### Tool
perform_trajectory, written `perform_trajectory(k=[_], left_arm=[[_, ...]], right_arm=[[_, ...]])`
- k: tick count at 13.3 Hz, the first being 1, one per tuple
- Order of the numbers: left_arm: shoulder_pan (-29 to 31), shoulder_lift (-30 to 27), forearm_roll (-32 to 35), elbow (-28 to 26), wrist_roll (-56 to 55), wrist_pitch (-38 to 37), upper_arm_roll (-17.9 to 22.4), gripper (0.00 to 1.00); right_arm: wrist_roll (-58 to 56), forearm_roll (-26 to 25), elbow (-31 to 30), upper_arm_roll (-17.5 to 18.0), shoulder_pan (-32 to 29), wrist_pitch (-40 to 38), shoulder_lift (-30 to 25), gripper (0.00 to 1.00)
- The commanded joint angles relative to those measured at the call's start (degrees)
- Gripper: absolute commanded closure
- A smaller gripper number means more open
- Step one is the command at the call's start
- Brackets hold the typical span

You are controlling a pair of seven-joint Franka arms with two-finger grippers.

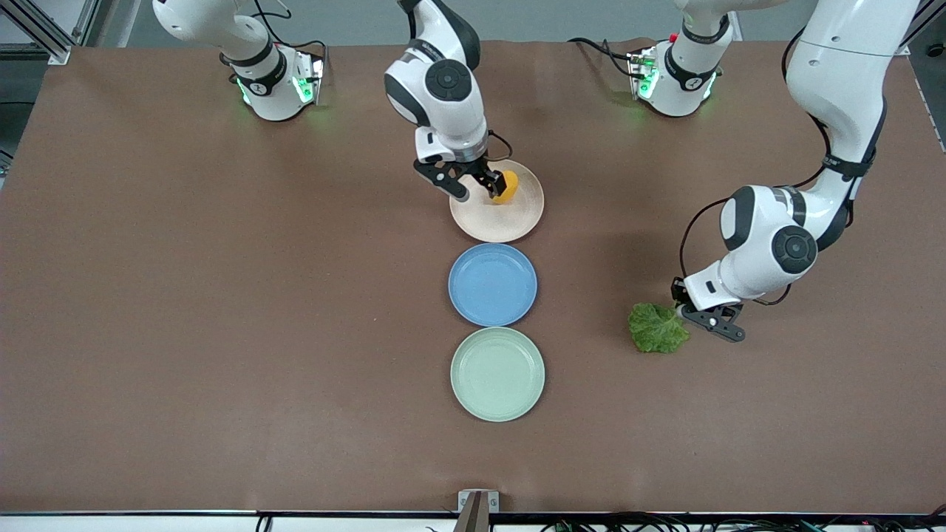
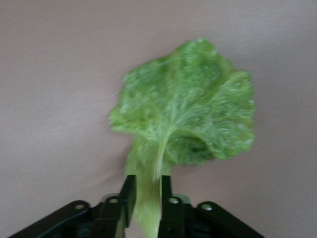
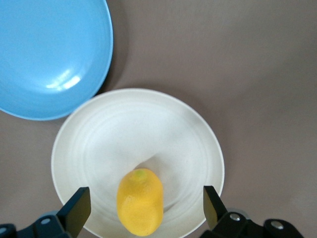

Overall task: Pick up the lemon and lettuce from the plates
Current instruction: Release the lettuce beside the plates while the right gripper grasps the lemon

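Right tool (image 1: 479, 188) hangs over the beige-pink plate (image 1: 480, 222), fingers spread wide with the lemon (image 1: 506, 186) between them but touching neither, as the right wrist view shows: one pad (image 3: 78, 207) on each side of the fruit with clear gaps. You get that wide spread because the lemon is smooth and oval, so the pads need room to come down around its middle before they squeeze. Lemon (image 3: 140, 201) sits on the plate (image 3: 138, 124) near its rim, on the edge farther from the front camera, not yet lifted.

Left tool (image 1: 687, 312) is low over the bare desk (image 1: 222, 295), toward the left arm's end, well apart from the plates. It is letting go of the lettuce (image 1: 656, 327) at the pale stalk end; in the left wrist view the two fingers (image 2: 129, 196) are opening on either side of the stalk and the crinkled leaf (image 2: 188, 109) fans out away from the tool. Stalk grip made sense, it is the only firm part, the leaf would tear or slip.

Mint green plate (image 1: 497, 374) holds nothing, so judge the lettuce all but done. Blue plate (image 1: 492, 284) between the two is no part of the job, also bare.

Can't tell if the leaf rests on the desk or hangs just above it.

Likely next: close on the lemon, watch it rolling out sideways
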Motion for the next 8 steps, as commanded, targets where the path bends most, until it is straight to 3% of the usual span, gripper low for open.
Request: perform_trajectory(k=[1, 3, 8], left_arm=[[2.4, -6.8, 0.8, -2.1, -2.3, -0.3, -0.9, 0.00], [2.1, -12.6, 0.8, -1.9, -7.8, -2.6, -1.0, 0.00], [2.2, -28.6, 0.4, -1.1, -24.0, -18.6, -2.7, 0.00]], right_arm=[[5.1, -1.2, 1.6, -1.0, 3.5, 2.2, 3.6, 0.00], [9.1, -2.5, 4.1, -1.1, 5.5, 2.6, 7.3, 0.00], [14.6, -4.4, 6.1, -1.1, 7.6, 7.2, 12.2, 0.02]])
